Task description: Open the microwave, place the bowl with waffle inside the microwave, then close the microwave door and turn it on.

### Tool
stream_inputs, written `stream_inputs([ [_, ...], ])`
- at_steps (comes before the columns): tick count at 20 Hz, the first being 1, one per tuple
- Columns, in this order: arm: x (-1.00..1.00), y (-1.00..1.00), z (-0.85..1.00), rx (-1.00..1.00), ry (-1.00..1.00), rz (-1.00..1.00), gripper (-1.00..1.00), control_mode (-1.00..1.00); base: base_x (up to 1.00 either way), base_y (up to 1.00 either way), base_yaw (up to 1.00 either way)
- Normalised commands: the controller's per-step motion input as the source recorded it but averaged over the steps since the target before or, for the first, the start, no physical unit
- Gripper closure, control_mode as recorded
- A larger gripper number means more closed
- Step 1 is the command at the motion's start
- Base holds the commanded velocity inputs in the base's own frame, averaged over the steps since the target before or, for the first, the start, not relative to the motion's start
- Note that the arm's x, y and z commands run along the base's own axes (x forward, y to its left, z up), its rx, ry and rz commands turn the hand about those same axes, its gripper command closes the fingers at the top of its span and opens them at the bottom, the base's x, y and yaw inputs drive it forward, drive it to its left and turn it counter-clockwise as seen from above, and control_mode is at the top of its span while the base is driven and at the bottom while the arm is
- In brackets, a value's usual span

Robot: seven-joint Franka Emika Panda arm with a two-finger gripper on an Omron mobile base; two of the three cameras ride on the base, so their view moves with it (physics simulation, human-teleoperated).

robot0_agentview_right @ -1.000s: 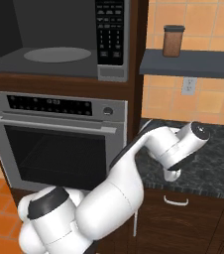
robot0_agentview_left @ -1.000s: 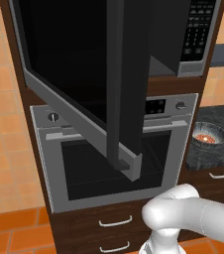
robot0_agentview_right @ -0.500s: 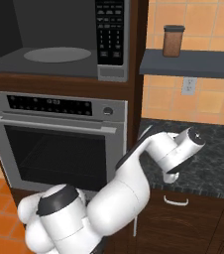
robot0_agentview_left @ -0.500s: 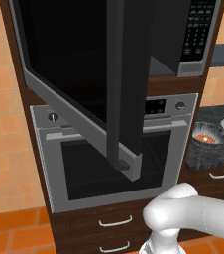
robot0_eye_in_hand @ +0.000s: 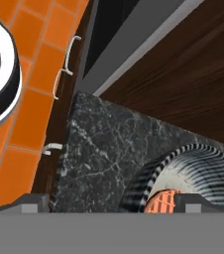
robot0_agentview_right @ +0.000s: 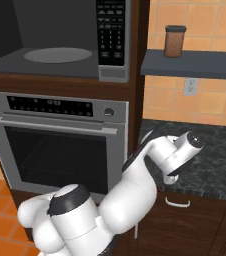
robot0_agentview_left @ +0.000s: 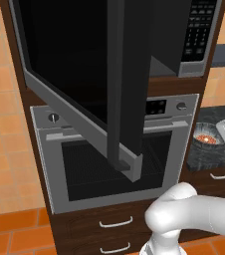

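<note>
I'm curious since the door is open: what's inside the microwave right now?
Inside the microwave only a pale round turntable plate lies on the dark floor, with no food on it. The left end of the cavity is cut off by the picture's edge. The bowl sits on the counter.

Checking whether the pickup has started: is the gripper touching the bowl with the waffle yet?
Cannot tell. In the hand view the open gripper hangs over the counter with the bowl near one fingertip, but no gap or contact shows plainly.
</note>
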Motion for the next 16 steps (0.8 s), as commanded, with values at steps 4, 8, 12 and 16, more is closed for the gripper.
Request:
stream_inputs([
  [4, 0.24, 0.00, -0.14, 0.00, 0.00, 0.00, -1.00, -1.00, 0.00, 0.00, 0.00],
  [8, 0.25, -0.02, -0.16, 0.00, 0.00, 0.00, -1.00, -1.00, 0.00, 0.00, 0.00],
  [12, 0.25, -0.03, -0.18, 0.00, 0.00, 0.01, -1.00, -1.00, 0.00, 0.00, 0.00],
  [16, 0.24, -0.05, -0.16, 0.00, 0.00, 0.01, -1.00, -1.00, 0.00, 0.00, 0.00],
])
